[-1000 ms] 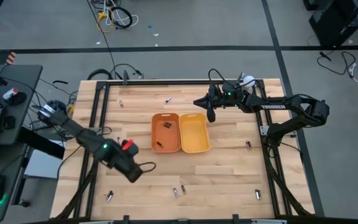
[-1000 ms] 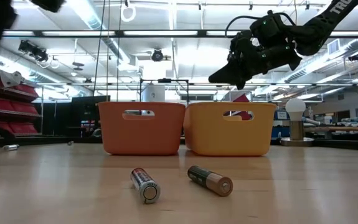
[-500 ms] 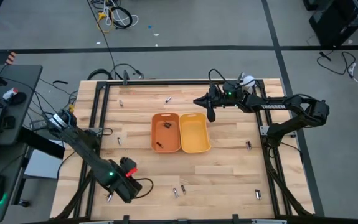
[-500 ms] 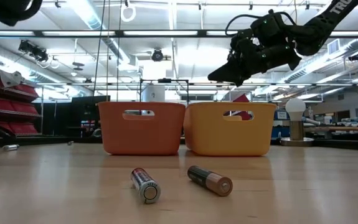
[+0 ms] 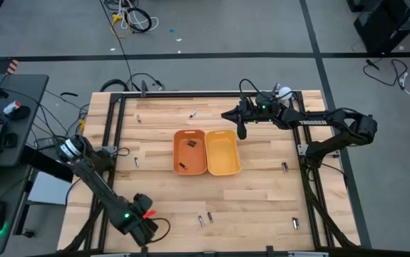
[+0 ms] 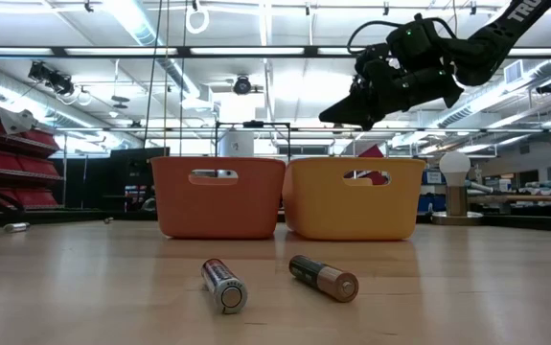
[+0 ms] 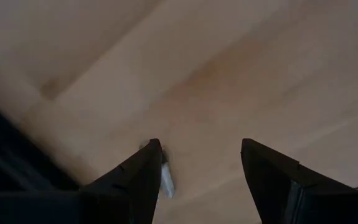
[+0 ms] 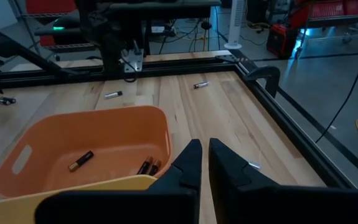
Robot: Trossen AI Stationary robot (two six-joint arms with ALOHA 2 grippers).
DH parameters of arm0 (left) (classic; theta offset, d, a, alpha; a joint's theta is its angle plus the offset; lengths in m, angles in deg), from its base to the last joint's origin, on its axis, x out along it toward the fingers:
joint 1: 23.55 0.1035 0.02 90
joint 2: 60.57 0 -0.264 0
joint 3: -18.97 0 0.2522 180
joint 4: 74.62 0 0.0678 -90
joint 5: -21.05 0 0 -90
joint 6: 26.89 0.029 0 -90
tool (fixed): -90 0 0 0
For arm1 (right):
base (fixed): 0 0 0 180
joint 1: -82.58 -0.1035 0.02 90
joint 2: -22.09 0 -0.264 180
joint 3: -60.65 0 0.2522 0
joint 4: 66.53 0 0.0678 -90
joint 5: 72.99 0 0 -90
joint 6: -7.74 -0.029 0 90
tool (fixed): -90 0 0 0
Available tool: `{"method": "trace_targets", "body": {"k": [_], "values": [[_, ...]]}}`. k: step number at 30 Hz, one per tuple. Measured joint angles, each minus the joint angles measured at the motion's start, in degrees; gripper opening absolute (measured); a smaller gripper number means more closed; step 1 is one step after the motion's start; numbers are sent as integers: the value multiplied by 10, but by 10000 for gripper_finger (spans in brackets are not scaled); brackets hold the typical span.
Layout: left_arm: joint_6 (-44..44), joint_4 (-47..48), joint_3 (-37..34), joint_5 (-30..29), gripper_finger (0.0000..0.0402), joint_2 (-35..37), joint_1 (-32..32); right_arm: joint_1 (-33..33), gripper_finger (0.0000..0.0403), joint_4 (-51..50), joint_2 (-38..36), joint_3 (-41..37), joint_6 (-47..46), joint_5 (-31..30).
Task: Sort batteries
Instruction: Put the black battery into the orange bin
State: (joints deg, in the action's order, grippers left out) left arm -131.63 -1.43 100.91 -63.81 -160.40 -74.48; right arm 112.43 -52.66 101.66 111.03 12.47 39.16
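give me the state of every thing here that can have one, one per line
left pincer: open, low over the table's near left corner, beside a battery, holding nothing
right pincer: shut, empty, raised above the far edge of the yellow tray
orange tray: upright, three batteries inside
yellow tray: upright, looks empty
two batteries at near edge: lying on their sides, apart

Small cylindrical batteries lie flat and scattered over the wooden table, two near its front edge side by side, one silvery and one dark with a copper-coloured end, and three dark ones inside the orange tray.
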Motion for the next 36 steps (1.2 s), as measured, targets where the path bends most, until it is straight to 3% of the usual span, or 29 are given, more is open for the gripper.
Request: {"method": "trace_targets", "body": {"k": [9,17,28,36], "values": [[-111,-29,-34,21,213,1,-73,0,18,-3,0,0,0,0],[-123,-51,-74,50,209,2,-85,0,18,-3,0,0,0,0],[-127,-57,-86,66,126,2,-84,0,18,-3,0,0,2,0],[-133,-57,-90,50,111,2,-88,0,18,-3,0,0,10,0]]}}
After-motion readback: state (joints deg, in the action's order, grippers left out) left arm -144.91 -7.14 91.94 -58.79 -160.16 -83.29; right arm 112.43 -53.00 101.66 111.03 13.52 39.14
